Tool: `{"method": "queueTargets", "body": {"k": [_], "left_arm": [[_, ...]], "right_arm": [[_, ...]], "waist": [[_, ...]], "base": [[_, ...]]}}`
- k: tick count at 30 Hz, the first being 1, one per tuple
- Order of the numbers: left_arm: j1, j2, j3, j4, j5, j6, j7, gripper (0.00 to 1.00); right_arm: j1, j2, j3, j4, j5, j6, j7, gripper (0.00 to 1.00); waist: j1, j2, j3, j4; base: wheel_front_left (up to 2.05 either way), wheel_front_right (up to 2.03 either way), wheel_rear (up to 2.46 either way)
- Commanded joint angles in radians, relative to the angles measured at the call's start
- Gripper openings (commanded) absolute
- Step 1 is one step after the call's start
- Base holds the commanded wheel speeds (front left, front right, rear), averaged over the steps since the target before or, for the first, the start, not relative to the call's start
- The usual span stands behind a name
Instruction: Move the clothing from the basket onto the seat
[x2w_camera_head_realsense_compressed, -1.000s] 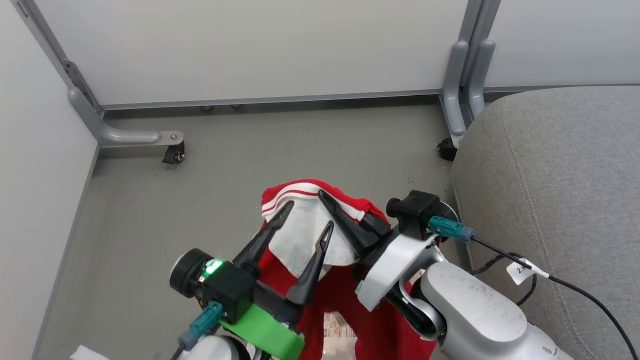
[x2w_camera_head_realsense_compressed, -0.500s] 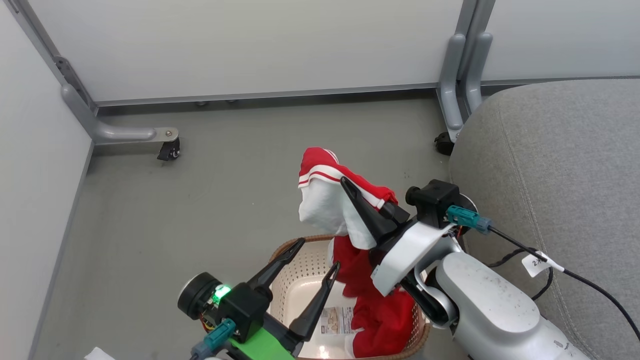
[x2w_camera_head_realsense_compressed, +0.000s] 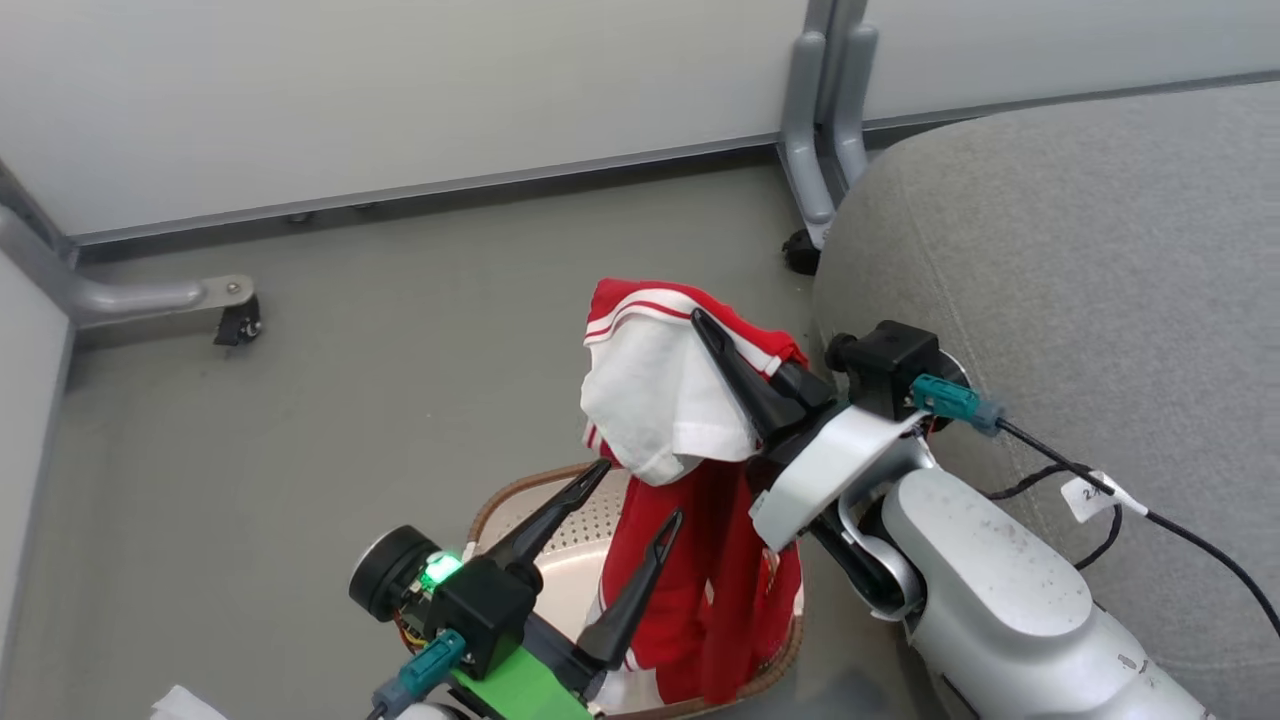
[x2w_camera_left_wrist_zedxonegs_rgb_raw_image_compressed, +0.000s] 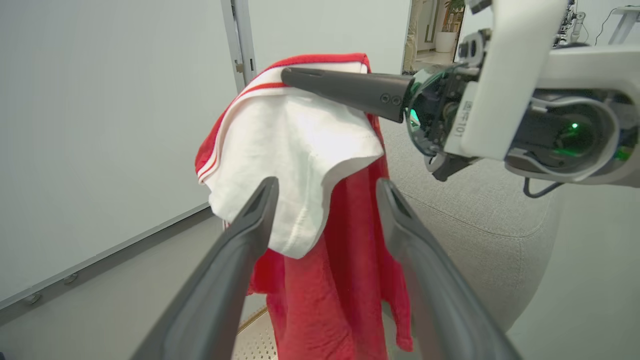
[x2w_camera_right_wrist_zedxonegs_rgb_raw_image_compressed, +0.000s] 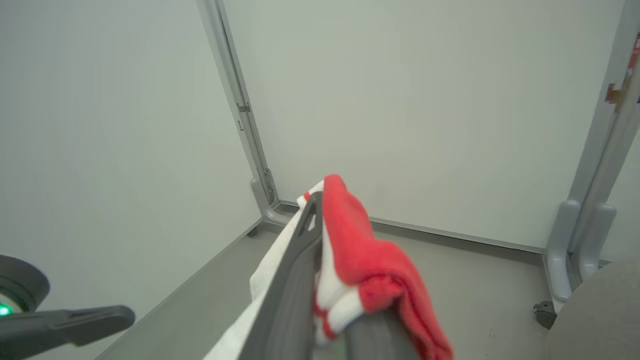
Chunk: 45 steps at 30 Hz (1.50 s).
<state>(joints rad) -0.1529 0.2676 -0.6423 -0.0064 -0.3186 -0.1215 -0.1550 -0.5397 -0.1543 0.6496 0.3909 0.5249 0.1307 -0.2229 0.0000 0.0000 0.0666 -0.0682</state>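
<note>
A red-and-white garment of the clothing hangs from my right gripper, which is shut on its striped top edge. Its red lower part trails down into the cream basket on the floor. My left gripper stands open over the basket, just in front of the hanging cloth and holding nothing. The grey seat rises close on the right of the basket. In the left wrist view the garment drapes beyond my open left gripper. In the right wrist view red cloth is bunched between the shut fingers of my right gripper.
White partition walls close off the back and left. Their grey metal feet carry castors on the grey floor. A black cable runs from my right wrist across the seat's edge.
My right gripper has moved the garment a little sideways, and it hangs long above the basket. My left gripper has drawn back from the cloth. The head camera has turned to the right.
</note>
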Motion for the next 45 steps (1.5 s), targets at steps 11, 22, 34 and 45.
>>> {"method": "queueTargets", "body": {"k": [11,22,34,45], "left_arm": [[-0.064,0.037,-0.018,-0.036,0.005,0.0,0.023,1.0],[-0.088,0.062,-0.036,-0.062,-0.002,0.003,0.049,1.0],[-0.145,0.089,-0.043,-0.109,0.018,0.006,0.091,1.0],[-0.272,0.106,-0.016,-0.148,0.056,0.006,0.092,1.0]], "right_arm": [[-0.004,-0.011,-0.09,-0.028,-0.026,0.0,-0.019,0.0],[0.043,-0.018,-0.193,-0.038,-0.047,0.0,-0.027,0.0],[-0.107,-0.059,-0.385,-0.022,-0.05,0.0,-0.039,0.0],[-0.417,-0.2,-0.583,0.004,-0.052,0.0,-0.021,0.0]], "waist": [[0.0,0.0,0.106,-0.292],[0.0,0.0,0.148,-0.438],[0.0,0.0,0.261,-0.419],[0.0,0.0,0.436,-0.306]], "base": [[0.0,0.0,0.0],[0.0,0.0,0.0],[0.0,0.0,0.0],[0.0,0.0,0.0]]}}
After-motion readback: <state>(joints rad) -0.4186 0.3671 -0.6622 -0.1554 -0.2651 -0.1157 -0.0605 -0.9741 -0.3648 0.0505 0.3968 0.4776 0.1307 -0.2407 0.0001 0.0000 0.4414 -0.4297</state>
